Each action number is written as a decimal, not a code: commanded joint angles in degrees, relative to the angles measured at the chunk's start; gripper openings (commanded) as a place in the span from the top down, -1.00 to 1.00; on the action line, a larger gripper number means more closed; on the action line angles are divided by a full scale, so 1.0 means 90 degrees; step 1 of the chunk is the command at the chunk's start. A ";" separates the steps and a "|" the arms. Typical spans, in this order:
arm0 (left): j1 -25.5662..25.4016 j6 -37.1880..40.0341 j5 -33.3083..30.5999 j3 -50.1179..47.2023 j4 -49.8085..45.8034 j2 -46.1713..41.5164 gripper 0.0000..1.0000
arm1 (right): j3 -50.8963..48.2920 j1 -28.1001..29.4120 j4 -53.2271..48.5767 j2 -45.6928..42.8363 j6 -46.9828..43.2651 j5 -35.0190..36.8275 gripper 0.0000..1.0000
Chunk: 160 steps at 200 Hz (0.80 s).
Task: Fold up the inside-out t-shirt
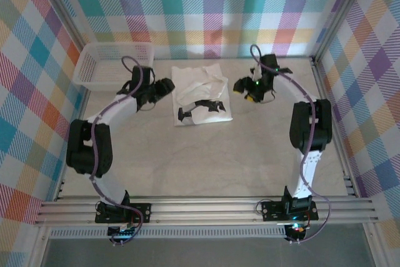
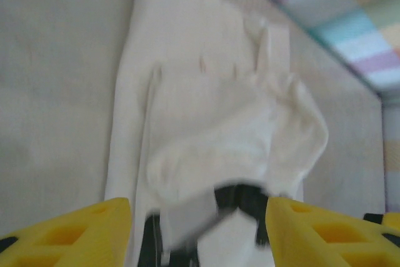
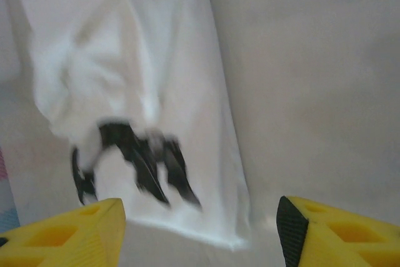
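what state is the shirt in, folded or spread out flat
Folded, but loosely. The shirt lies on the table as a narrow bundle with rumpled layers overlapping, one flap lying over the rest, not spread flat.

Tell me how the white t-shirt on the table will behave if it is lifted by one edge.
Probably floppy: the t-shirt lies in soft, wrinkled layers, so a lifted edge would likely droop and the folds fall open. Likely light, since the fabric looks thin. If pushed, it may slide as much as bunch, because the table looks smooth.
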 commanded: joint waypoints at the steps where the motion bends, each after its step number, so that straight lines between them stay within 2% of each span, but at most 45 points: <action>1: -0.0419 -0.0088 -0.0110 -0.0573 0.0029 0.0124 -0.14 | -0.1009 0.0257 0.1179 -0.0151 0.0311 -0.0345 -0.30; 23: -0.0529 -0.0215 -0.0031 -0.0564 -0.0056 0.0584 -0.06 | -0.1184 0.0495 0.1464 0.0157 0.0423 -0.0463 -0.27; 35: -0.0548 -0.0256 0.0028 -0.0479 -0.0044 0.0863 0.09 | -0.1080 0.0618 0.1584 0.0386 0.0500 -0.0529 -0.15; 47: -0.0558 -0.0321 0.0295 -0.0384 0.0064 0.1143 0.26 | -0.1007 0.0642 0.1799 0.0571 0.0720 -0.0692 0.11; 62: -0.0566 -0.0353 0.0466 -0.0295 -0.0035 0.1373 0.61 | -0.0958 0.0648 0.1862 0.0670 0.0959 -0.0741 0.72; 72: -0.0561 -0.0327 0.0371 -0.0420 -0.0095 0.1317 0.88 | -0.1037 0.0655 0.1844 0.0581 0.0990 -0.0674 1.00; 78: -0.0568 -0.0319 0.0298 -0.0563 -0.0119 0.1224 1.00 | -0.1153 0.0646 0.1814 0.0469 0.0959 -0.0628 1.00; 105: -0.0689 -0.0360 0.0558 -0.1483 -0.0263 0.0473 1.00 | -0.2405 0.0648 0.1733 -0.0635 0.0739 -0.0511 1.00; 119: -0.1077 -0.0438 0.0702 -0.2102 -0.0408 -0.0142 1.00 | -0.3288 0.0705 0.1606 -0.1383 0.0634 -0.0563 1.00; 136: -0.1876 -0.0699 0.0571 -0.2801 -0.0725 -0.0940 1.00 | -0.4499 0.0931 0.1364 -0.2456 0.0586 -0.0396 0.99; 146: -0.2229 -0.1043 0.0501 -0.3227 -0.0760 -0.1401 0.97 | -0.5201 0.1066 0.1266 -0.3024 0.0693 -0.0355 0.75; 155: -0.2506 -0.1381 0.0437 -0.3505 -0.0702 -0.1816 0.53 | -0.5596 0.1107 0.1143 -0.3478 0.0808 -0.0401 0.33; 160: -0.2627 -0.1548 0.0374 -0.3585 -0.0713 -0.2052 0.33 | -0.5702 0.1114 0.1031 -0.3739 0.0861 -0.0424 0.17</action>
